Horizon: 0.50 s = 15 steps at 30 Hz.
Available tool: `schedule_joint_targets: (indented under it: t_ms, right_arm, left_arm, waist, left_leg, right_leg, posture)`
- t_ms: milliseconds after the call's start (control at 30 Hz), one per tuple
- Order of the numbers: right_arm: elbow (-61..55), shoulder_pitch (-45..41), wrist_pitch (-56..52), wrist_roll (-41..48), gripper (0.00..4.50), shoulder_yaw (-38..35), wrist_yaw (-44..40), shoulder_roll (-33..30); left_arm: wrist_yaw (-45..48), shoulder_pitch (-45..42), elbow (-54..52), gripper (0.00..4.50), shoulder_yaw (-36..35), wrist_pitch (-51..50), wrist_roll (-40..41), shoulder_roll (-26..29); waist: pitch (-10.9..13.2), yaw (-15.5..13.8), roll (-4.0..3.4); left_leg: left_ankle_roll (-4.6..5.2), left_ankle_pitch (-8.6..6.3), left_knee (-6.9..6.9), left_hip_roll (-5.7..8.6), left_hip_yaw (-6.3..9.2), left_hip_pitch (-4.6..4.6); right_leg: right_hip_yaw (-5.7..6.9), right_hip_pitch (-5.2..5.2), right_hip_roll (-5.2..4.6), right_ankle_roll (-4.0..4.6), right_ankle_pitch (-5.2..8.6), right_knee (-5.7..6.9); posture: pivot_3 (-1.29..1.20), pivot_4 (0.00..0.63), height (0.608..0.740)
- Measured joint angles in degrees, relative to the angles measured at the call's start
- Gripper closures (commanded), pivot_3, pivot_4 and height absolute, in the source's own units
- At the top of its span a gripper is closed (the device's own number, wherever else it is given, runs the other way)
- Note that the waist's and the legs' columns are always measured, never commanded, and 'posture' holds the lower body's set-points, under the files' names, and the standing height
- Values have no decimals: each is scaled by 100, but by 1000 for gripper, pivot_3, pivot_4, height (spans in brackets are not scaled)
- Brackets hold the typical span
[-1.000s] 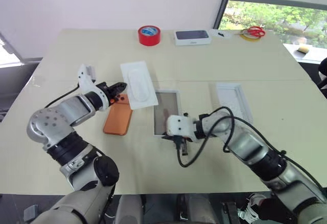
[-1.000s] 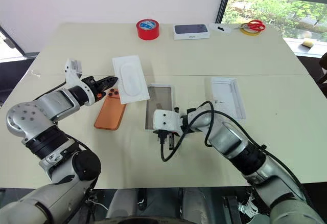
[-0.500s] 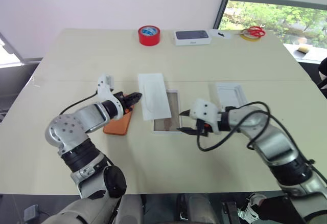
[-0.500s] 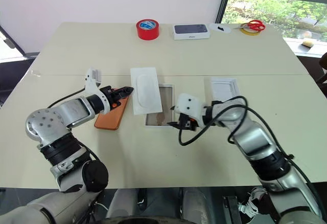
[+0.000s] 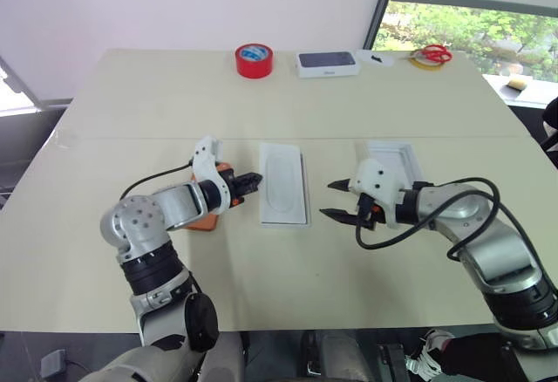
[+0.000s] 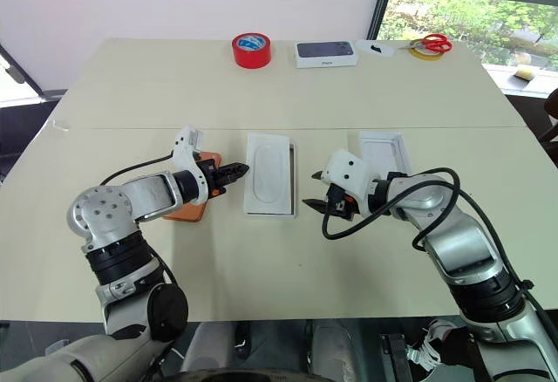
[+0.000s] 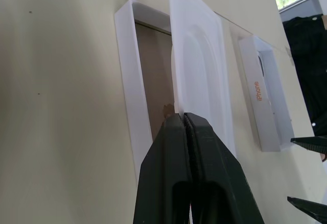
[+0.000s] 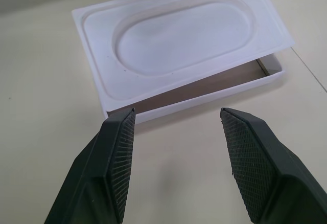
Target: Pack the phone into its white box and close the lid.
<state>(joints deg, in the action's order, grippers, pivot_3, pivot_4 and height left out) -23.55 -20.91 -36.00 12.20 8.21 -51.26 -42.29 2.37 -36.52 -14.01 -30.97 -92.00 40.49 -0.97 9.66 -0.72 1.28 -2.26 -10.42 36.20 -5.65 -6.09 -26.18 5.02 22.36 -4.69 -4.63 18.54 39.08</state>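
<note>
L gripper has its fingers pressed together, tips at the left long edge of the flat white insert; in the L wrist view the tips sit right at that edge, but can't tell if they pinch it. The insert, w/ oval recess up, lies on top of the white box, covering most of it and shifted a bit off, so the box's rim and a strip of brownish inside show along one side. The phone, orange, lies flat on the tabletop just left of the box, mostly hidden under the L wrist. R gripper has fingers spread apart, nothing between them, hanging just right of the box, pointing at it. The lid lies hollow side up behind the R gripper, near the box. Far edge: red tape roll, closed white box w/ dark top, red scissors.
</note>
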Motion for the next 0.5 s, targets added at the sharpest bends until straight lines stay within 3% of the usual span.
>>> schedule_joint_targets:
  t_ms: [67, 233, 300, 333, 400, 500]
  right_arm:
    - [0, 14, 10, -3, 1718, 4, 27, 0]
    - [1, 13, 29, -7, 1718, 15, 60, 13]
    - [3, 12, 32, -8, 1718, 23, 71, 21]
    - [12, -3, 33, -10, 1975, 30, 84, 32]
    - [52, -73, 32, -17, 2602, 47, 135, 94]
    - [264, -322, 1, -75, 4126, 109, 275, 291]
  left_arm:
    - [17, 0, 0, 3578, 0, 0, 0, -1]
    - [60, 0, -1, 1239, -4, 0, 4, -1]
    - [85, -1, -1, 1239, -36, 0, 8, 3]
    - [110, -2, -3, 1184, -74, 0, 16, 28]
    - [159, -3, -10, 1167, -135, 19, 15, 198]
    - [313, 36, -84, 1167, 1, 315, -16, 643]
  waist:
    - [0, 2, 0]
    - [0, 3, 0]
    - [0, 3, 0]
    - [0, 3, 0]
    - [0, 22, 0]
    - [0, 38, 0]
  left_leg:
    - [0, 0, -1, 0, 0, 0]
    - [0, 0, 0, 0, 0, 0]
    - [0, 0, -1, 0, 0, 0]
    - [0, 0, 0, 0, 0, 0]
    - [0, 0, -2, -1, 0, 1]
    - [-2, 1, -4, -2, 1, 1]
  right_leg:
    - [0, 0, 0, 0, 0, 0]
    - [0, 0, 0, 0, 0, 0]
    - [0, 0, 0, 0, 0, 0]
    - [0, 0, 0, 0, 0, 0]
    - [0, 2, 2, 0, 0, 1]
    - [0, 3, 3, 0, 0, 1]
  posture:
    - [0, 150, 730]
    - [0, 150, 730]
    - [0, 150, 730]
    - [0, 150, 730]
    - [0, 150, 730]
    - [0, 150, 730]
